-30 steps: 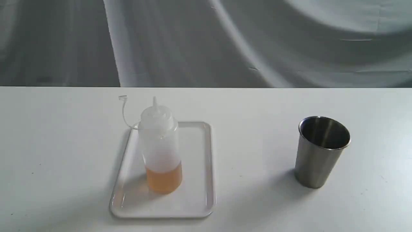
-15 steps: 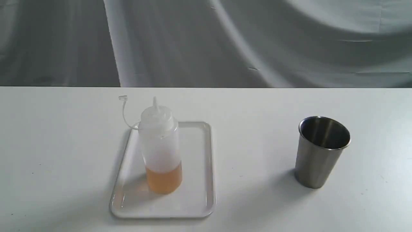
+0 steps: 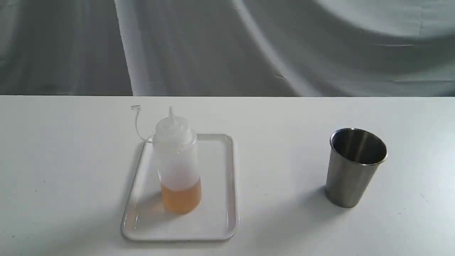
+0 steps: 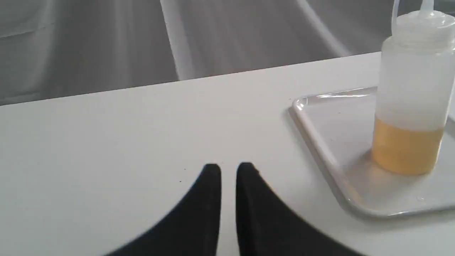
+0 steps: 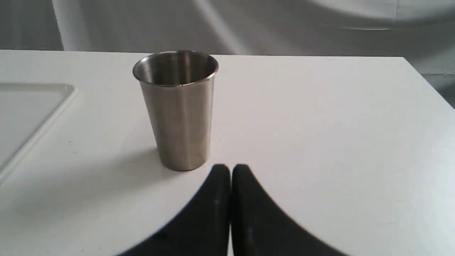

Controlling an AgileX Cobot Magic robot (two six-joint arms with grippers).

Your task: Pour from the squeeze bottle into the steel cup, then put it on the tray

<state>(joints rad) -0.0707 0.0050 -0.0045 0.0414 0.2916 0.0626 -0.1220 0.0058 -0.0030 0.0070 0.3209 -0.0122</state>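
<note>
Across the last second nothing is seen to have changed in the exterior view: the translucent whitish plastic squeeze bottle (image 3: 176, 167) with its pointed nozzle and amber liquid has stayed upright on the flat glossy white rectangular tray (image 3: 220, 217), and the brushed stainless-steel tapered cup (image 3: 353, 169) has stayed upright on the white worktop (image 3: 284, 220), well apart from the tray on its right.

No arm is visible in the exterior view. In the left wrist view the left tool (image 4: 228, 169) is shown well above the worktop with its black fingers nearly together and nothing between them; the bottle stands off to one side, untouched. In the right wrist view the right tool (image 5: 230, 169) is likewise drawn almost closed and empty, well back from the cup.

From this stillness it is judged that either pouring has not begun, or it has been completed and the bottle returned; the cup's contents cannot be made out.
</note>
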